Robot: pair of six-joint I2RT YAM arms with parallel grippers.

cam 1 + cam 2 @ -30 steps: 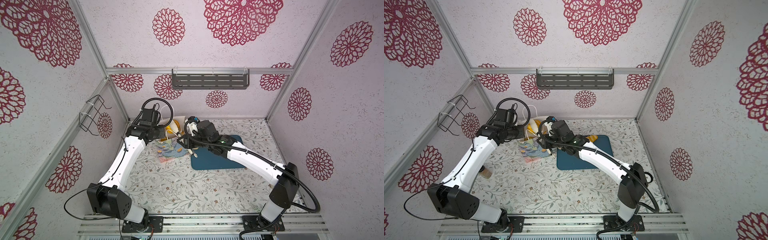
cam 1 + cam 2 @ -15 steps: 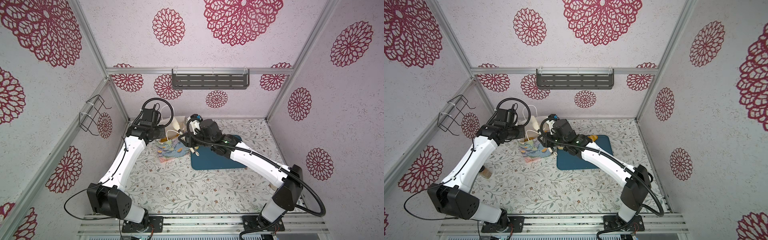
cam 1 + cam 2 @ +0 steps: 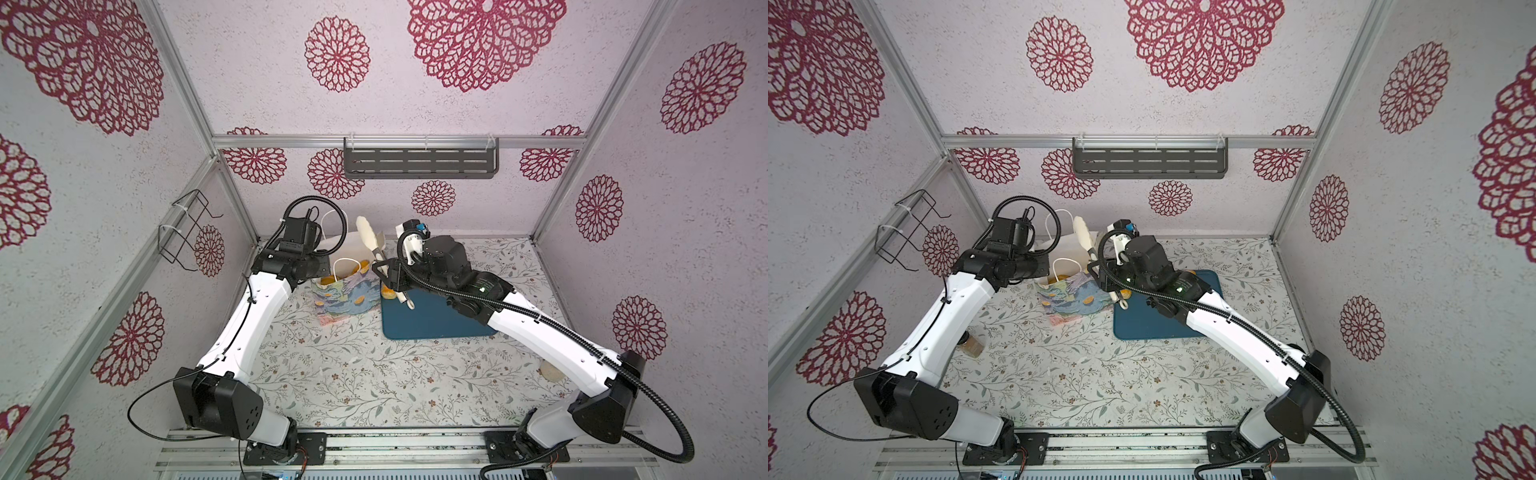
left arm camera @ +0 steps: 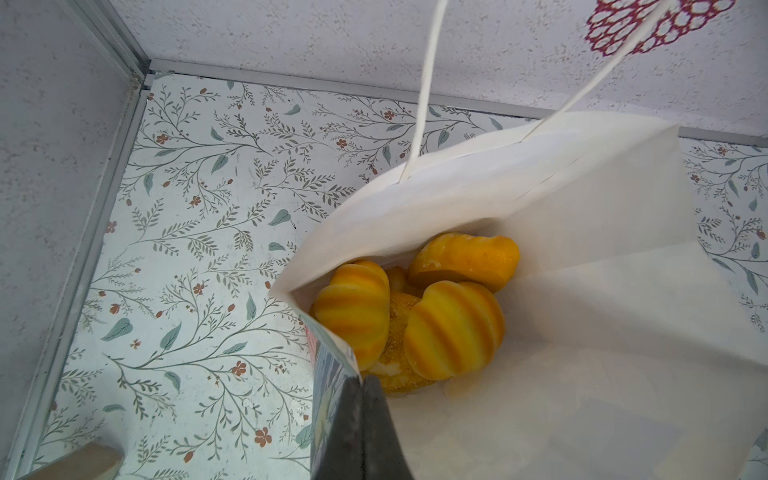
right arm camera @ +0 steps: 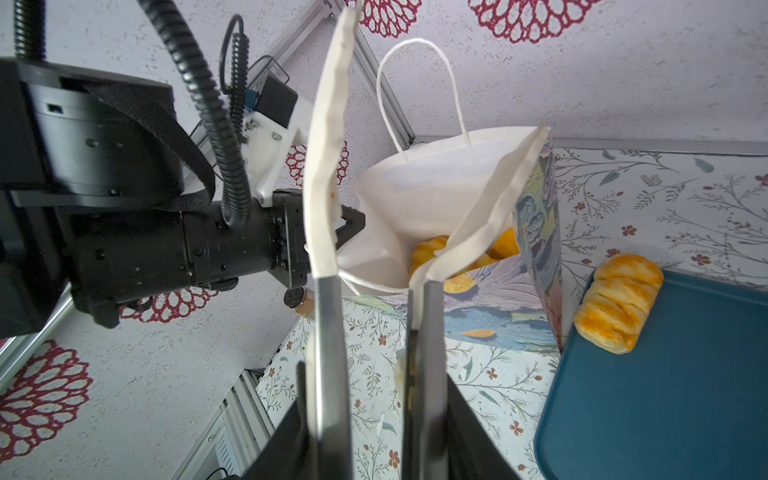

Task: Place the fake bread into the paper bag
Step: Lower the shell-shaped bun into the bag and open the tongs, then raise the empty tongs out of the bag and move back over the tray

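left pincer (image 4: 360,386) pinches paper bag (image 4: 582,249) rim; right pincer (image 5: 376,415) clamps tongs (image 5: 328,166) by it; fake bread (image 5: 619,303) on tray (image 5: 685,395).

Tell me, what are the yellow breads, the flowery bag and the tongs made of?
The fake bread is probably plastic or foam: smooth, shiny, with moulded stripes. The paper bag looks like thin matte paper: it creases and is white inside. The tongs have grey, shiny, metal-looking arms and cream tips, maybe silicone, but that is hard to say.

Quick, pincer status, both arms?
Left pincer: closed on the paper bag rim.
Right pincer: closed on the tongs, nothing between their tips.
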